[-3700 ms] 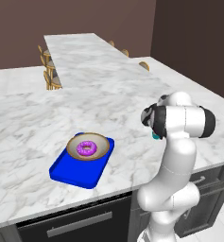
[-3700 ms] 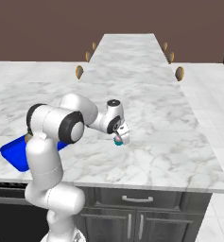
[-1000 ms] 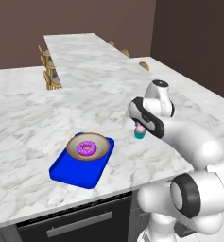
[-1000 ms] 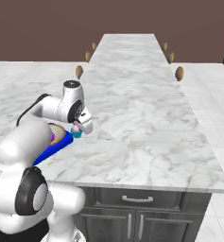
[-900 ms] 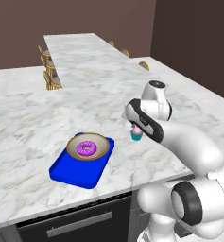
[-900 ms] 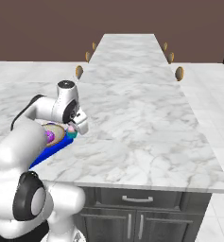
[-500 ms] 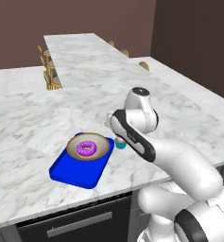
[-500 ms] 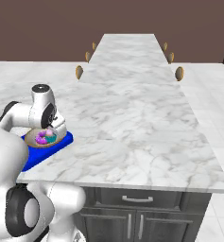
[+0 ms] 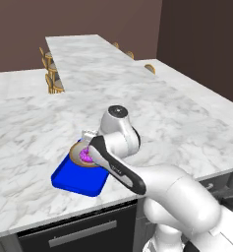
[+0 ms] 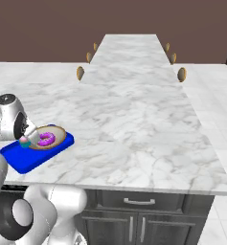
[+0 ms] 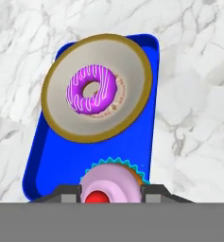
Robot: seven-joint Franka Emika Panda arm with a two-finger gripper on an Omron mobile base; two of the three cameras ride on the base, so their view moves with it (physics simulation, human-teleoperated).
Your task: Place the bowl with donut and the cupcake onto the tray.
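The blue tray (image 10: 23,161) lies near the counter's front edge. On its far end rests the tan bowl (image 11: 125,113) with the purple-iced donut (image 11: 91,90) inside. My gripper (image 11: 111,193) is shut on the cupcake (image 11: 111,180), whose pink top and green wrapper sit between the dark fingers (image 11: 68,191). The cupcake hangs over the bare near end of the tray (image 11: 61,156), beside the bowl; I cannot tell whether it touches the tray. In the right base view the gripper (image 10: 26,139) holds the cupcake (image 10: 24,142) just left of the bowl (image 10: 56,135). From the left base view, my arm covers part of the bowl (image 9: 77,149).
White marble counter (image 10: 134,124) stretches wide to the right of the tray, and its front edge runs close to the tray's near side. Wooden stool backs (image 10: 80,72) line the long counter arm at the back.
My arm has swung left across the counter with the cupcake in its grip, from right of the tray to over its bare end. Bowl, donut and tray have stayed put.
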